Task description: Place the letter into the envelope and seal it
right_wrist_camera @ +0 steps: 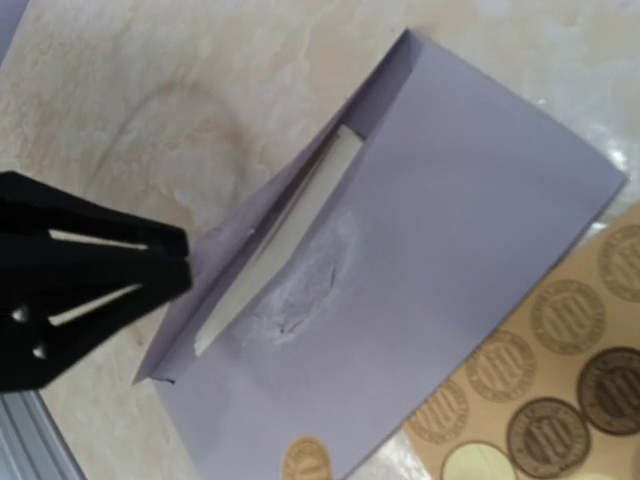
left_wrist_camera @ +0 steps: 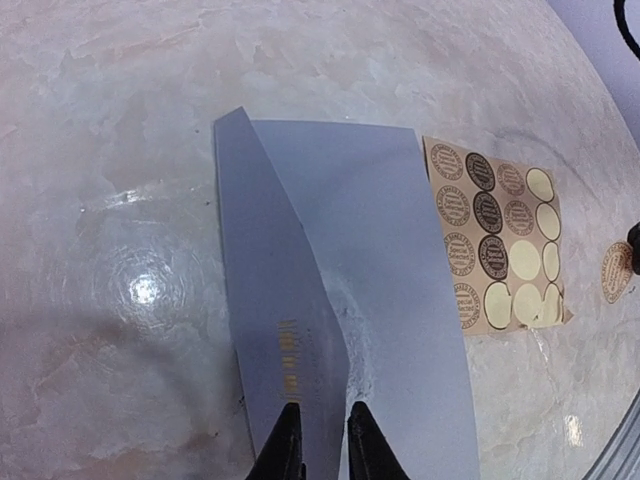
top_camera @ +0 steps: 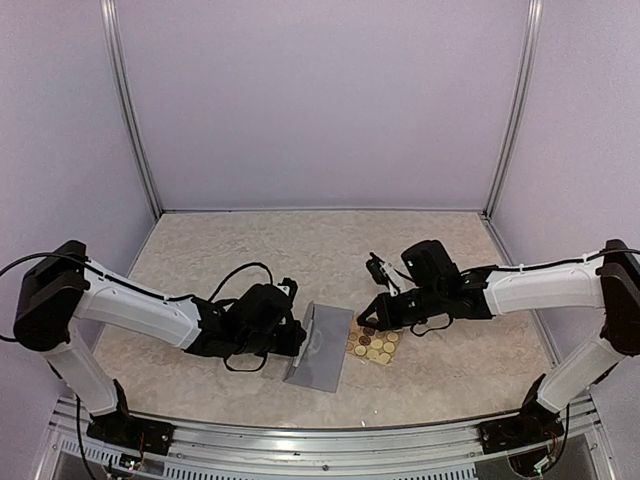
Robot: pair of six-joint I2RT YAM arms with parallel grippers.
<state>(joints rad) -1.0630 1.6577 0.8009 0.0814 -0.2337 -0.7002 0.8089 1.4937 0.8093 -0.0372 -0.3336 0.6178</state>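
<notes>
From the top camera you see the envelope (top_camera: pixel 325 352) lying about midway along the surface (top_camera: pixel 200 260), toward its near edge, with a tan sticker sheet (top_camera: pixel 377 346) touching its right side. The left claw (top_camera: pixel 299 336) sits at the envelope's left edge. The right claw (top_camera: pixel 369 318) hangs over the sheet's far left corner, pressed together. In the left wrist view the flap (left_wrist_camera: pixel 270 300) stands folded up along the envelope's left side, and its edge runs between the fingers (left_wrist_camera: pixel 288 445). They are drawn close with a slim gap showing, and you cannot tell whether they bite the paper. A round sticker (left_wrist_camera: pixel 616 272) hangs at the right edge, under a dark tip. In the right wrist view the raised flap shows the letter (right_wrist_camera: pixel 290 235) inside the pocket, with the left claw at the flap's edge.
</notes>
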